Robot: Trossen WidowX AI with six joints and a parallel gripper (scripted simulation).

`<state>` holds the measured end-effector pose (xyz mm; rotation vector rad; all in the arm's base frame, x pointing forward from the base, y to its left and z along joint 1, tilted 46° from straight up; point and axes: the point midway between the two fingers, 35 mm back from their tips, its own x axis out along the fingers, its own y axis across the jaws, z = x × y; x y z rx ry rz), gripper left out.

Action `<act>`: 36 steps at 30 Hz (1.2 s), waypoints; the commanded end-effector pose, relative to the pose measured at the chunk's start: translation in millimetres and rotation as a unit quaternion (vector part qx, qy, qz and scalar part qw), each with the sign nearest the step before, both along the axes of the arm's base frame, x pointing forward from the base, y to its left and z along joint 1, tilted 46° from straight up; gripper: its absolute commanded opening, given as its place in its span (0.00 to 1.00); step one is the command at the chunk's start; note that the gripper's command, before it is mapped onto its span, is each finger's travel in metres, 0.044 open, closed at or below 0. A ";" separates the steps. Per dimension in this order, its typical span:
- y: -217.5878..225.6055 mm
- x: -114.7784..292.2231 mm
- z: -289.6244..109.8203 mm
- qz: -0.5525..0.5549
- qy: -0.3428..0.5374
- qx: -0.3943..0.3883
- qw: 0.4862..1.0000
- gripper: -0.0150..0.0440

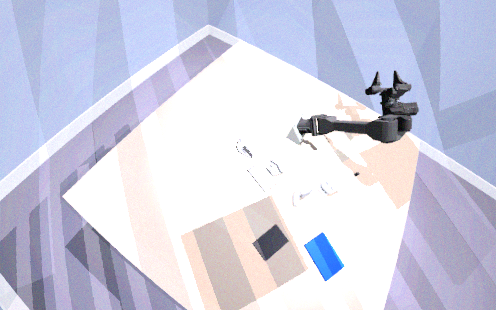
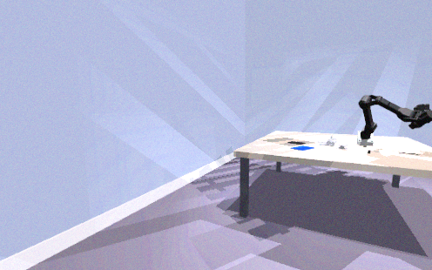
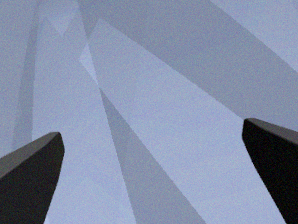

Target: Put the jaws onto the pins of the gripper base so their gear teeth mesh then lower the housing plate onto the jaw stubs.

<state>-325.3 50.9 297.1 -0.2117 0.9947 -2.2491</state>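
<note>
Spread wide and holding nothing, the gripper (image 1: 386, 80) (image 3: 153, 135) points at a pale blue wall (image 2: 131, 87) (image 3: 175, 165); white parts (image 1: 302, 195) (image 2: 331, 142) lie on the pale, sunlit table (image 1: 200, 140) (image 2: 331, 161).

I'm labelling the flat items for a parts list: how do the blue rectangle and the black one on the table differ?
The bright blue rectangular piece is one colour family, in two shades; the black rectangular piece is dark all over. The blue piece looks larger from above; the black piece looks smaller. Both look flat and lie on the table.
</note>
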 end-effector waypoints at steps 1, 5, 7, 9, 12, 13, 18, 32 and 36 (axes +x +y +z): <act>0.0 0.0 0.0 0.000 0.000 0.000 1.000 0.98; 4.8 0.6 0.2 -0.009 0.000 0.002 1.000 1.00; 10.8 1.5 0.5 -0.020 0.000 0.004 1.000 1.00; 18.0 2.6 0.8 -0.034 0.000 0.007 0.999 1.00; 29.6 4.9 1.4 -0.055 0.000 0.012 0.998 1.00; 35.5 6.2 1.8 -0.066 0.000 0.014 0.998 1.00; 78.9 19.7 4.5 -0.143 0.000 0.031 0.989 1.00; 190.2 94.7 14.1 -0.364 -0.016 0.084 0.927 1.00; 215.4 124.5 16.7 -0.424 -0.025 0.098 0.900 1.00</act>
